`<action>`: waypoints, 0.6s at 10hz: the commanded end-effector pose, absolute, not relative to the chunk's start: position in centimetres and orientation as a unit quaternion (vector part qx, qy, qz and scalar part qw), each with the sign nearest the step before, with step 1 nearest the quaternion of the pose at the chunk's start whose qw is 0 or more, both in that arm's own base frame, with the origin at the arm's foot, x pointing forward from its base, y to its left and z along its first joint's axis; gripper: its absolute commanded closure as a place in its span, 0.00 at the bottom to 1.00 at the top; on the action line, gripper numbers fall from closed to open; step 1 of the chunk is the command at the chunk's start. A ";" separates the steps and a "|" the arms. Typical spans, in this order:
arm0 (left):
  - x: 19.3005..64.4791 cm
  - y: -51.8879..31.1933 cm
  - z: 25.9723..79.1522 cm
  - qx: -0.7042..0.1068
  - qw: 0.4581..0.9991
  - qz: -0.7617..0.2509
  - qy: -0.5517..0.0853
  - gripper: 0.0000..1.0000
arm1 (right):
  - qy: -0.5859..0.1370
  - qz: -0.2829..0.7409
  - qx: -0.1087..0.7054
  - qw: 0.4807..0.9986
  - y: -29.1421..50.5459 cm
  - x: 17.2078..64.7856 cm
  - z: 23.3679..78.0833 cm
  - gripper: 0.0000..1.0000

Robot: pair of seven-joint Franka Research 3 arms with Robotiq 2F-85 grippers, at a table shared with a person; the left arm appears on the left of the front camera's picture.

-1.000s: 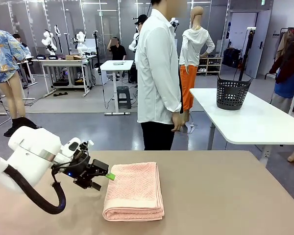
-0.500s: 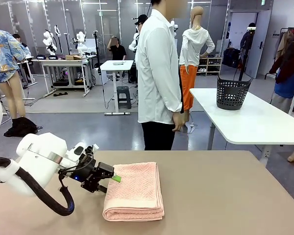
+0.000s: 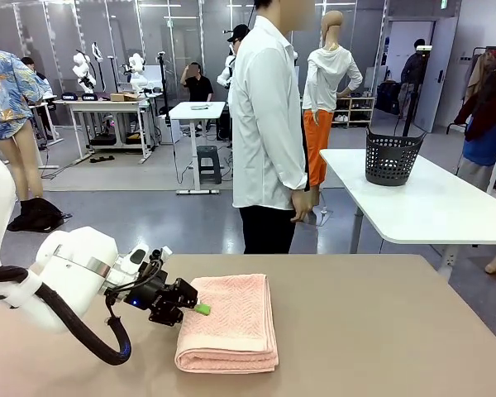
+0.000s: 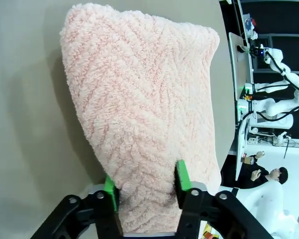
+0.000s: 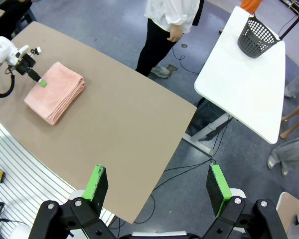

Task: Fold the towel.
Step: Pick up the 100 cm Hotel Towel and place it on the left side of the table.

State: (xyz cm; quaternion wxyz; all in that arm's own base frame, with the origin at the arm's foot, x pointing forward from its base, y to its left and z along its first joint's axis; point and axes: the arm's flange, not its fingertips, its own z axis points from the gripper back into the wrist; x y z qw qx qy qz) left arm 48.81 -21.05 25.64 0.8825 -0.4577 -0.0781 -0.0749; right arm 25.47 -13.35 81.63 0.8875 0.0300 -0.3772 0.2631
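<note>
From my station I saw the left gripper point(image 3: 200, 308) at the left edge of the towel point(image 3: 229, 322), its green pads point(image 4: 181, 175) pinching a bunched fold of that edge. The towel lay folded on the brown table point(image 3: 380, 331), nearer me than the person point(image 3: 267, 124) standing beyond it. High off to the towel's right, the right gripper point(image 5: 157, 186) hung with fingers spread wide, holding nothing.

Grey floor point(image 3: 149, 207), white table point(image 3: 430, 203) (black basket point(image 3: 391, 157) on top), tan tabletop point(image 3: 380, 331) in front.
</note>
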 end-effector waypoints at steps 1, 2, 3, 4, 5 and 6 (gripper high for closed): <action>49.4 -21.1 25.3 -0.470 0.874 -0.085 -0.087 1.00 | -0.376 0.259 0.029 0.889 -13.3 25.4 81.6 0.00; 49.4 -21.0 25.3 -0.473 0.872 -0.088 -0.087 1.00 | -0.376 0.259 0.029 0.889 -13.3 25.4 81.6 0.00; 49.4 -20.8 25.3 -0.474 0.872 -0.090 -0.086 1.00 | -0.376 0.259 0.029 0.889 -13.3 25.4 81.6 0.00; 49.5 -20.7 25.4 -0.474 0.872 -0.090 -0.085 1.00 | -0.376 0.259 0.029 0.889 -13.3 25.4 81.6 0.00; 49.6 -20.7 25.5 -0.474 0.872 -0.091 -0.084 1.00 | -0.376 0.259 0.029 0.889 -13.3 25.4 81.6 0.00; 49.6 -20.7 25.5 -0.473 0.872 -0.092 -0.082 1.00 | -0.376 0.259 0.029 0.889 -13.3 25.4 81.6 0.00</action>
